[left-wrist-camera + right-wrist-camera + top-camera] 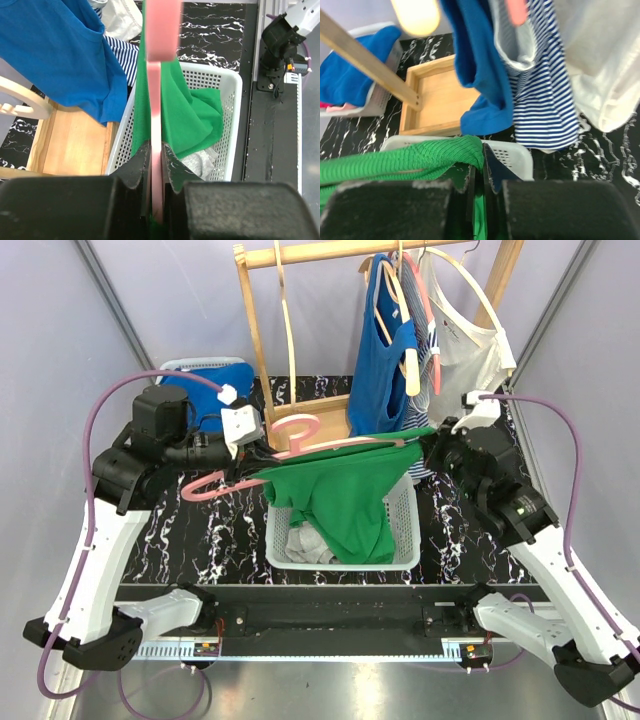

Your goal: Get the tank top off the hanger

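Over white basket [405, 530], green tank top [340, 502] on pink hanger [255, 458].

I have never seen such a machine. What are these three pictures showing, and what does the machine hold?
These are two robot arms fixed at the near edge of a table. The wide picture comes from a camera above and behind them; the other two come from a small camera on each wrist.

The left end effector is shut on a pink hanger. The right end effector is shut on the green tank top, which is stretched between them over a white basket.

Behind stands a wooden rack with a blue top, a striped garment and a white top hanging. At the far left, another basket holds blue cloth.
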Action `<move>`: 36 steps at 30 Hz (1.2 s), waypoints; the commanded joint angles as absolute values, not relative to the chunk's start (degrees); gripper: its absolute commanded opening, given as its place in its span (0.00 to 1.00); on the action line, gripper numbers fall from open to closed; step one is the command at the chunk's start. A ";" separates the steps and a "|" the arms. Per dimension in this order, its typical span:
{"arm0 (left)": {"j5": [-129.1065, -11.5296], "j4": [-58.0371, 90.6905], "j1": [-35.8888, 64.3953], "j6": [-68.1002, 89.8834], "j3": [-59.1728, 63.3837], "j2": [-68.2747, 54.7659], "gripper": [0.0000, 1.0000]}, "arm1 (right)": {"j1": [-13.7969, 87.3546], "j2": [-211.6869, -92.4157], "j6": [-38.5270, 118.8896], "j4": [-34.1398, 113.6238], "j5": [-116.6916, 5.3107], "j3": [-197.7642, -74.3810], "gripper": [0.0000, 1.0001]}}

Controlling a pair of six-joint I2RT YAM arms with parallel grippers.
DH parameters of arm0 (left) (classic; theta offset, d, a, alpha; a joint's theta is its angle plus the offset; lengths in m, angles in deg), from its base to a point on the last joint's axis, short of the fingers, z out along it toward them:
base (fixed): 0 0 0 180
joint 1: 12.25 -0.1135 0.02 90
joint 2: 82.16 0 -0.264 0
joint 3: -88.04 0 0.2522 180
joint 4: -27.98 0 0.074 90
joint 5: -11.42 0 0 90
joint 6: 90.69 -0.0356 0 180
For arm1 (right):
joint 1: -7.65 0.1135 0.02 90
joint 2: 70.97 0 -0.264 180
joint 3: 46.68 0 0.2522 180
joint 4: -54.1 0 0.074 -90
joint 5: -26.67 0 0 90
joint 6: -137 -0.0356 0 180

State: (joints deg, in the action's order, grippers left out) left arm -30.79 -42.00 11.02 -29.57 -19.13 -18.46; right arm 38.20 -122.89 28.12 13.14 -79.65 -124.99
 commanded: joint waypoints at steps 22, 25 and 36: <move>-20.30 -37.64 10.78 -22.92 -35.23 -13.79 0.00 | 32.00 -117.30 28.36 28.55 -60.17 -114.06 0.24; -21.53 -35.71 10.69 -21.87 -38.21 -12.03 0.00 | 32.00 -116.15 31.52 27.60 -59.11 -114.57 0.43; -18.46 -32.01 11.57 -17.82 -35.51 -11.05 0.00 | 31.91 -108.77 38.28 24.87 -54.30 -117.56 0.94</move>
State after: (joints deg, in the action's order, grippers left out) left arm -20.95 -36.36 11.06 -19.47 -36.55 -10.13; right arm 32.56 -112.51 32.93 23.98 -58.64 -114.15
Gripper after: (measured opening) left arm 0.106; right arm 0.906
